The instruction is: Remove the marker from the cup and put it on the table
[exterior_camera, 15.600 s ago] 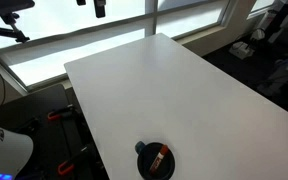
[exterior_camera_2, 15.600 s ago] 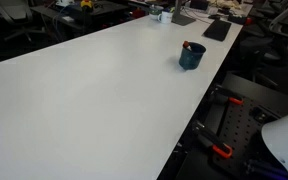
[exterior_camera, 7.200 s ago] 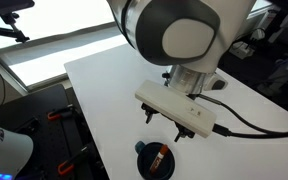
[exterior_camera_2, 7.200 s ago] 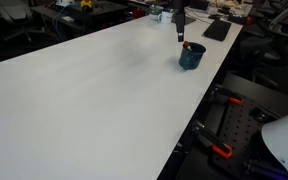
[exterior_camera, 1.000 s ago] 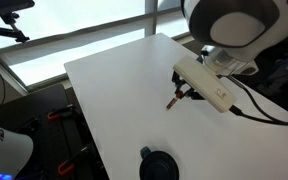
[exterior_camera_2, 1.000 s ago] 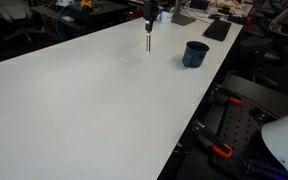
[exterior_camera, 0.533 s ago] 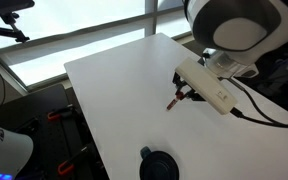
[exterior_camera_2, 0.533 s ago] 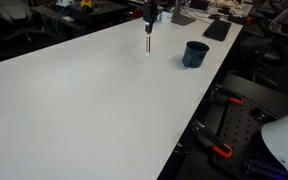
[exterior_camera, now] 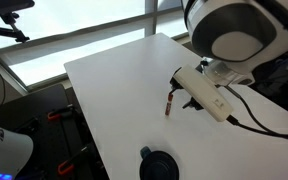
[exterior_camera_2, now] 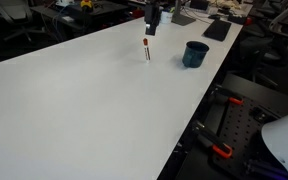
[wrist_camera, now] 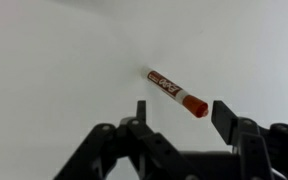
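The gripper (wrist_camera: 181, 112) is spread wide. In the wrist view its two dark fingers (wrist_camera: 141, 117) stand well apart, and neither one touches the marker (wrist_camera: 176, 91). The marker is a short red-orange stick with a white label band, and its red end points towards the camera. It sits in the gap between the fingers, over the plain white tabletop (wrist_camera: 64, 60).

In an exterior view the marker (exterior_camera: 170, 103) stands nearly upright, a little tilted, just beneath the gripper (exterior_camera: 182, 90) and out over the middle of the tabletop (exterior_camera: 114, 80). I cannot tell whether its lower tip rests on the surface or hangs just above it. In an exterior view the marker (exterior_camera_2: 147, 50) shows as a thin vertical stick directly below the gripper (exterior_camera_2: 151, 28).

The dark blue cup (exterior_camera: 156, 163) sits at the near edge of the tabletop, well apart from the marker. In an exterior view the cup (exterior_camera_2: 195, 53) stands upright beside the right edge of the tabletop (exterior_camera_2: 74, 100), with the marker near it but clear of it.
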Robot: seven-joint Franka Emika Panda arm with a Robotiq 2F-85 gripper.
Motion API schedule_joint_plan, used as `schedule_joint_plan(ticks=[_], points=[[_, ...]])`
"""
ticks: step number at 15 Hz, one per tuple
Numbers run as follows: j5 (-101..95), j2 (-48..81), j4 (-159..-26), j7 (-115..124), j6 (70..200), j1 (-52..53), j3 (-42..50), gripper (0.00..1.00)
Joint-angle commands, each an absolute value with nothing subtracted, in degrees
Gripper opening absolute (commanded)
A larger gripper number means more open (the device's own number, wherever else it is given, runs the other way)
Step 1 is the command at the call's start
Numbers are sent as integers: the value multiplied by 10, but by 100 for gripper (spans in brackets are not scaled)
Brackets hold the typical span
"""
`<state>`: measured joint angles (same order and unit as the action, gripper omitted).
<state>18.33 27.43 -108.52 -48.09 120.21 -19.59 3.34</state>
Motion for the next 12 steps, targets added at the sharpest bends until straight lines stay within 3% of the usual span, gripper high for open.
schedule_joint_plan(ticks=[1, 3, 12], points=[[182, 277, -1083, -480, 1201, -199, 32, 76], [182, 277, -1083, -480, 1201, -198, 32, 86], [182, 277, -1083, -480, 1201, -198, 32, 86]])
